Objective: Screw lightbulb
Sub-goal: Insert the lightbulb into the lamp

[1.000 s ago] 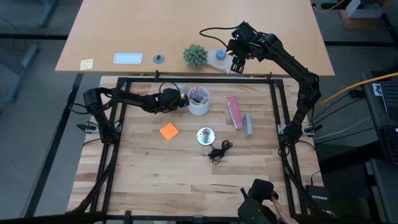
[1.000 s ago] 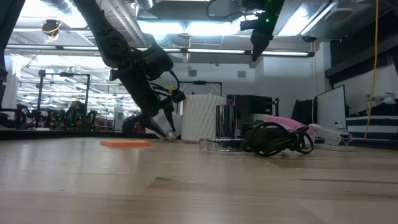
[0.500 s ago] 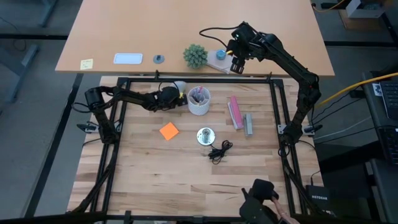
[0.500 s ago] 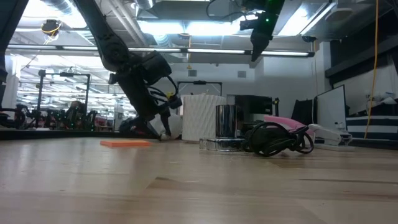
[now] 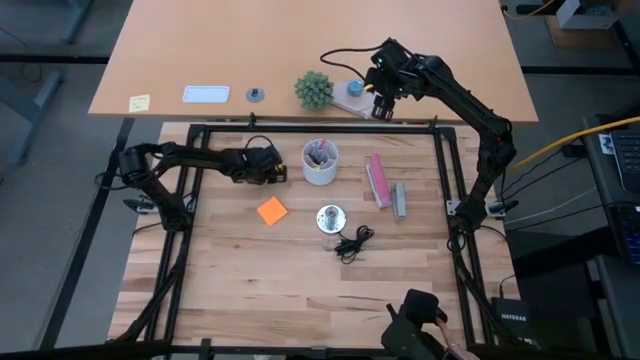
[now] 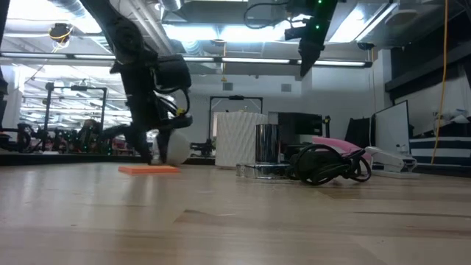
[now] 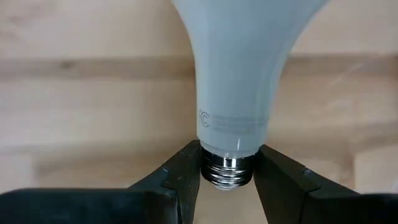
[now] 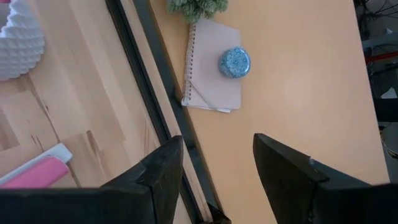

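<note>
The white lightbulb (image 7: 239, 68) is in my left gripper (image 7: 227, 177), which is shut on its narrow end. In the low view the lightbulb (image 6: 174, 145) hangs low over the table, left of the white cup (image 6: 239, 138). In the high view my left gripper (image 5: 268, 166) covers the lightbulb. The round silvery fitting (image 5: 330, 218) with its black cord (image 5: 352, 243) lies on the table near the middle. My right gripper (image 8: 217, 168) is open and empty, high over the table's far edge (image 5: 381, 102). My left gripper pinches the lightbulb's metal screw base (image 7: 227, 168) between its two fingers, one on each side of the thread. The fingers slant steeply down. The lightbulb sticks out sideways from the fingertips with its wide end outward; whether that end touches the wood I cannot tell.
An orange note (image 5: 271, 211) lies near the left gripper. A pink block (image 5: 379, 180) and a grey one (image 5: 399, 198) lie right of the cup. On the rear table are a small plant (image 5: 314, 89) and a notebook (image 8: 214, 65). A black frame (image 5: 300, 128) borders the work table.
My left gripper has drawn away from the cup toward the table's left edge and tipped to point more steeply down. The lightbulb went with it: it showed beside the cup from above before and now hangs hidden under the gripper.
</note>
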You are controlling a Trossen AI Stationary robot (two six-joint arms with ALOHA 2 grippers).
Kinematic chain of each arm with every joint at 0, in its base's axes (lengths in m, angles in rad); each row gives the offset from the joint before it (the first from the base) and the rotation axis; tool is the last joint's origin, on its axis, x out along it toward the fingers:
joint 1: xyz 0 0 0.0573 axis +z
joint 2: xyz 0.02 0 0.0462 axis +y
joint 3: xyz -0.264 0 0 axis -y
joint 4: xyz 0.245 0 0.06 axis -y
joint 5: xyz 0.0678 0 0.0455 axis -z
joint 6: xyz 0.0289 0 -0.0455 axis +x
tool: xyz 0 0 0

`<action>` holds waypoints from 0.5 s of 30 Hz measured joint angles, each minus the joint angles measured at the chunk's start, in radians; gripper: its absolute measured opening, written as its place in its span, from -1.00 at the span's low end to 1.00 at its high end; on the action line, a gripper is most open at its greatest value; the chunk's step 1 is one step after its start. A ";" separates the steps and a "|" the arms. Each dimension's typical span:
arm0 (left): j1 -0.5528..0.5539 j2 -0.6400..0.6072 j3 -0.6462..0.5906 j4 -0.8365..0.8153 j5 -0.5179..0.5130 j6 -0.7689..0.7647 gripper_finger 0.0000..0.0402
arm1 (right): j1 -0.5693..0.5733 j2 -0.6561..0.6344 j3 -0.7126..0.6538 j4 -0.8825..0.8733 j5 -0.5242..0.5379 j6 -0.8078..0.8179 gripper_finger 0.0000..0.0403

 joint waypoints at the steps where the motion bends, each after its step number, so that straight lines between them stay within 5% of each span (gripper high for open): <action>1: -0.006 -0.005 0.000 -0.017 -0.002 -0.001 -0.35 | 0.000 0.000 -0.005 0.001 -0.001 0.000 -0.01; 15: -0.028 -0.001 0.001 -0.107 -0.041 0.046 -0.35 | 0.000 0.000 -0.012 0.024 -0.008 0.000 -0.01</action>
